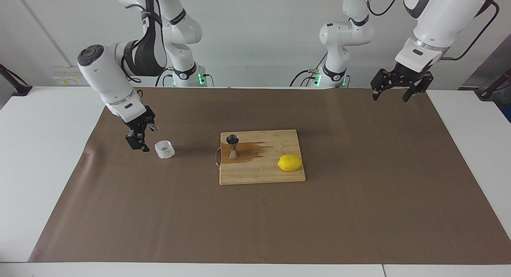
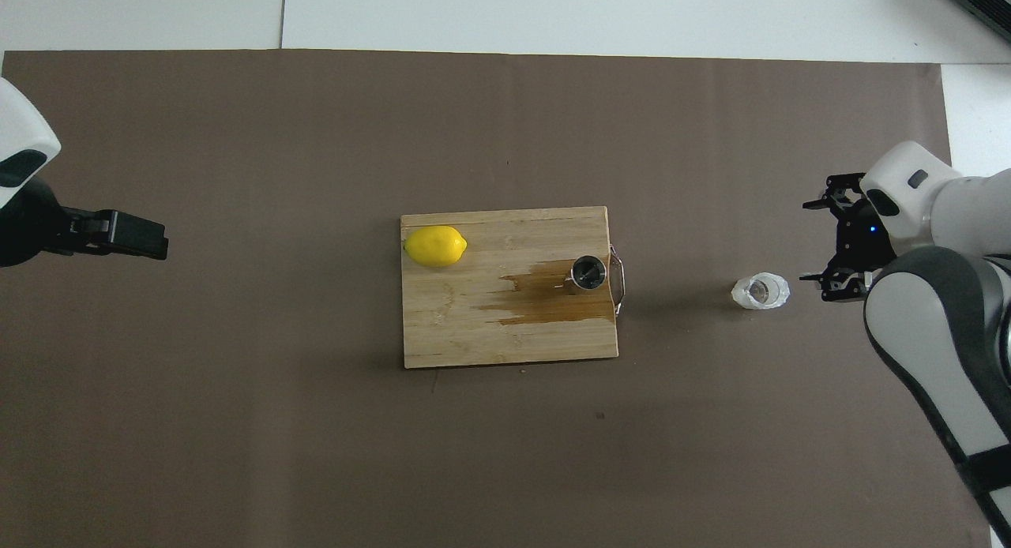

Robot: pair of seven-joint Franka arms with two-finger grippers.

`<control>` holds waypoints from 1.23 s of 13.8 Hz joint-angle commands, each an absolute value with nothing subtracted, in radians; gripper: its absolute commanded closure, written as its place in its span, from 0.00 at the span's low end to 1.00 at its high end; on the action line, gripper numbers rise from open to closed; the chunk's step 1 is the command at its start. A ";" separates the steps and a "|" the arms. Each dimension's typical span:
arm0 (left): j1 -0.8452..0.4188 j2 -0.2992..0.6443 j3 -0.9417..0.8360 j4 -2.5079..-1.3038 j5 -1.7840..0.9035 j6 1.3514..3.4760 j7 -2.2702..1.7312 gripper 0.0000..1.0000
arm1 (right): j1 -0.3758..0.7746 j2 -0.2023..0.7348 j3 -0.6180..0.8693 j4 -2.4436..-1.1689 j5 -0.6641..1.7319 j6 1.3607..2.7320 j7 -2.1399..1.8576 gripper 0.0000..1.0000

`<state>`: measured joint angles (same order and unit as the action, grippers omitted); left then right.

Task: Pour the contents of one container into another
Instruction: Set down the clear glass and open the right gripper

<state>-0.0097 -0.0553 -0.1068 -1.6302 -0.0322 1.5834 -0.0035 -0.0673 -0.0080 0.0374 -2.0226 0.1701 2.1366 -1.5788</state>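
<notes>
Brown matting (image 1: 359,213) covers most of the white table (image 1: 40,169), leaving bare white strips along its outer edges. Wide open stretches of mat lie on every side of the wooden cutting board (image 1: 259,175) at the centre.

The right gripper (image 1: 141,138) hangs well above the mat toward the right arm's end, its dark fingers (image 2: 821,204) spread wide and holding nothing. The glass cup (image 1: 164,149) stands upright on the mat below and to the side of those fingertips, apart from them and on their board-ward side; it is squat, clear and faceted, with a whitish sheen. Open mat separates the cup from the board's metal handle (image 2: 618,278).

The steel jigger (image 1: 232,146) stands upright on the board at the handle end, well apart from the right gripper's fingers: shiny, hourglass-shaped, two cones meeting at a narrow waist. A dark wet stain (image 2: 545,299) spreads over the pale wood grain from its foot toward the board's middle. A smooth yellow lemon (image 1: 290,163) lies at the board's other end.

The left gripper (image 1: 395,90) waits high over the mat's edge at the left arm's end, black fingers parted and empty, well apart from everything on the board.
</notes>
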 commanded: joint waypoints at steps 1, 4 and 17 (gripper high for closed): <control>-0.012 -0.086 -0.100 -1.664 -0.040 1.591 0.005 0.00 | -0.009 0.005 0.046 -1.942 0.176 2.112 -1.359 0.00; -0.014 -0.086 -0.100 -1.664 -0.040 1.591 0.005 0.00 | 0.050 0.006 0.046 -1.889 0.138 2.111 -1.044 0.00; -0.012 -0.084 -0.100 -1.664 -0.040 1.591 0.005 0.00 | 0.057 -0.009 0.031 -1.656 -0.061 1.927 0.055 0.00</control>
<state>-0.0097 -0.0554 -0.1068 -1.6302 -0.0322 1.5834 -0.0035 0.0788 -0.0198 0.0248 -1.7451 -0.0269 2.0211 -0.0296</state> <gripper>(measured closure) 0.000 0.000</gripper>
